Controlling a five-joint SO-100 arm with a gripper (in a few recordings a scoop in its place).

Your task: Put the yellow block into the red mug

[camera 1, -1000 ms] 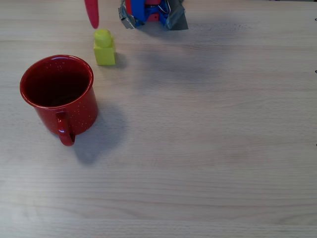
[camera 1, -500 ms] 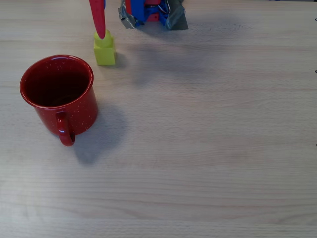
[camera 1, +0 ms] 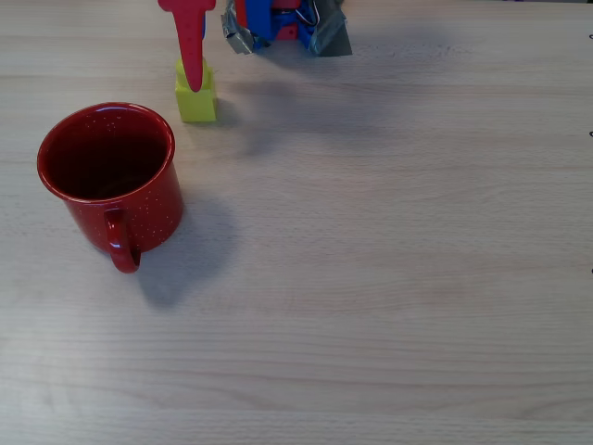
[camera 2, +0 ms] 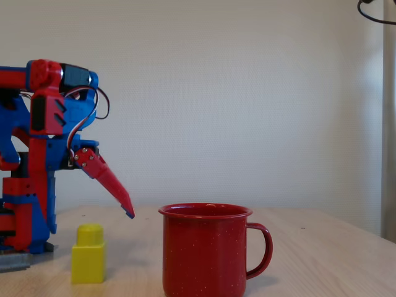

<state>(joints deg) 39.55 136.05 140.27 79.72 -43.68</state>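
Gripper above yellow block, not touching it; side-on fixed view shows red finger angled down, tip clear of stud. Open or closed: open. Block sits upright on table at far left, just beyond red mug. Mug upright, mouth open, handle facing near side, ready for drop.

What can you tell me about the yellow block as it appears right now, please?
The yellow block is a small yellow-green toy brick, plastic by its look, square with one round stud on top. It stands upright on the wooden table, apart from the red mug, between the mug and the arm's base. In the fixed view nothing touches it; the hand hangs above it, its red tip clear of the stud.
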